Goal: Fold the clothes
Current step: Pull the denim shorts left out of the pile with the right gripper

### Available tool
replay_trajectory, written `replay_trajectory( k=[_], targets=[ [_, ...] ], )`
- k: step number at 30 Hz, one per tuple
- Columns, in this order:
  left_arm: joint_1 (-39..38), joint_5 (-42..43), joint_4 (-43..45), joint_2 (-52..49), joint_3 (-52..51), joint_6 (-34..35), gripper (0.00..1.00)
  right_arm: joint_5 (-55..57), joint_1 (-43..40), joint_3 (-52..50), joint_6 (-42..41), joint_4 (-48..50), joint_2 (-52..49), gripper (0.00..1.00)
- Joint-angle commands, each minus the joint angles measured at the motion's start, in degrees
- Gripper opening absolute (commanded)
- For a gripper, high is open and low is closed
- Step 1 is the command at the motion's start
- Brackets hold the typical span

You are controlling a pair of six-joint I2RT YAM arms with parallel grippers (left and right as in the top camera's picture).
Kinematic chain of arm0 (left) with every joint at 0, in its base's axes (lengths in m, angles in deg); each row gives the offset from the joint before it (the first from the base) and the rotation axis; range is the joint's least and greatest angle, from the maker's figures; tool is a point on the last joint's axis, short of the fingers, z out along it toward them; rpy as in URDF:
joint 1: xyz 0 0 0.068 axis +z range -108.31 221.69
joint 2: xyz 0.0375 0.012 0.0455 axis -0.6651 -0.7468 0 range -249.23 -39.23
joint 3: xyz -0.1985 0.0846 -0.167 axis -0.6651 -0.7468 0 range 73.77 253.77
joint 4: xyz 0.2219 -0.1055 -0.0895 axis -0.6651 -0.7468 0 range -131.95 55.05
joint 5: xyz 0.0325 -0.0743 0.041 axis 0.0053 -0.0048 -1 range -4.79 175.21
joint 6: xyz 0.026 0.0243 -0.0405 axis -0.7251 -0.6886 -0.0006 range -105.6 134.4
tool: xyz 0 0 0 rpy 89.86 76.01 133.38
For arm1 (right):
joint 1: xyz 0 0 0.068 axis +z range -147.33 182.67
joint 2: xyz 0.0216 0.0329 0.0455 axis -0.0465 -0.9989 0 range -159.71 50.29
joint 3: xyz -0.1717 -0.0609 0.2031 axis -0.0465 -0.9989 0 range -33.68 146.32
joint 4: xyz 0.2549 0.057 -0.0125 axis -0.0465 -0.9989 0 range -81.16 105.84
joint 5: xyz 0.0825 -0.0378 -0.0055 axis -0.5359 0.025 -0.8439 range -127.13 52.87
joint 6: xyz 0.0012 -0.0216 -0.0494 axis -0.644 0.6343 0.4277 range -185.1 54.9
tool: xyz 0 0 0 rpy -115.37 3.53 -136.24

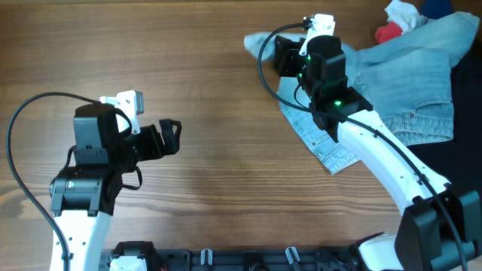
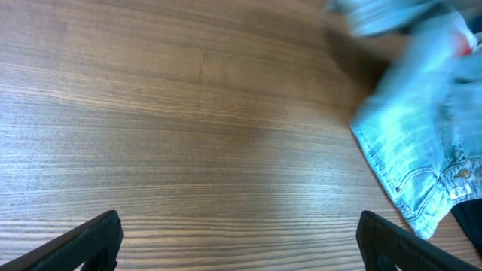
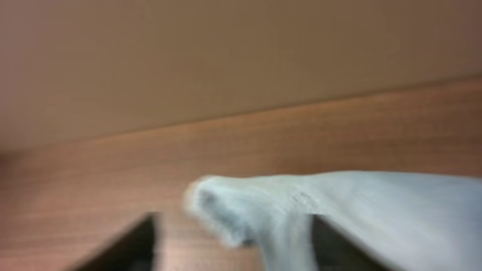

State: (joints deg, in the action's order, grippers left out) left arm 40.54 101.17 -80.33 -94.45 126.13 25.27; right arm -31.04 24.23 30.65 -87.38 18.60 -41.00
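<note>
The light blue denim shorts (image 1: 407,75) lie crumpled at the far right of the table, with one hemmed leg (image 1: 320,147) pointing toward the front. A corner of them (image 1: 254,41) stretches left past my right gripper (image 1: 280,56). In the blurred right wrist view that corner (image 3: 339,203) runs between the fingers of my right gripper (image 3: 235,226), close to the right finger, with a gap to the left finger. My left gripper (image 1: 172,135) is open and empty over bare wood, well left of the shorts. In the left wrist view, left gripper (image 2: 237,226) has the shorts (image 2: 422,150) at upper right.
A red and white bundle of garments (image 1: 395,22) lies at the back right beside the shorts. A large black garment (image 1: 467,150) covers the right edge of the table and shows in the left wrist view (image 2: 471,218). The table is brown wood (image 1: 188,68).
</note>
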Motion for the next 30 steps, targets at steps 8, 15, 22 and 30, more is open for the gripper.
replay_trajectory(
  k=[8,15,22,30],
  targets=[
    [-2.7,5.5,4.7,-4.2,1.0,0.3,1.0,14.7,-5.6,3.2,-1.6,-36.1,7.6,1.0],
    [-11.7,6.1,9.1,-10.0,1.0,0.5,1.0,2.8,-9.9,3.0,7.4,-48.9,9.7,1.0],
    [-12.5,1.6,9.4,-13.4,1.0,3.3,1.0,0.5,-9.8,-3.7,3.0,-57.6,9.1,1.0],
    [-12.5,-4.4,9.5,-13.4,1.0,4.5,1.0,-2.8,-9.8,-16.7,1.6,-46.0,9.1,1.0]
  ],
)
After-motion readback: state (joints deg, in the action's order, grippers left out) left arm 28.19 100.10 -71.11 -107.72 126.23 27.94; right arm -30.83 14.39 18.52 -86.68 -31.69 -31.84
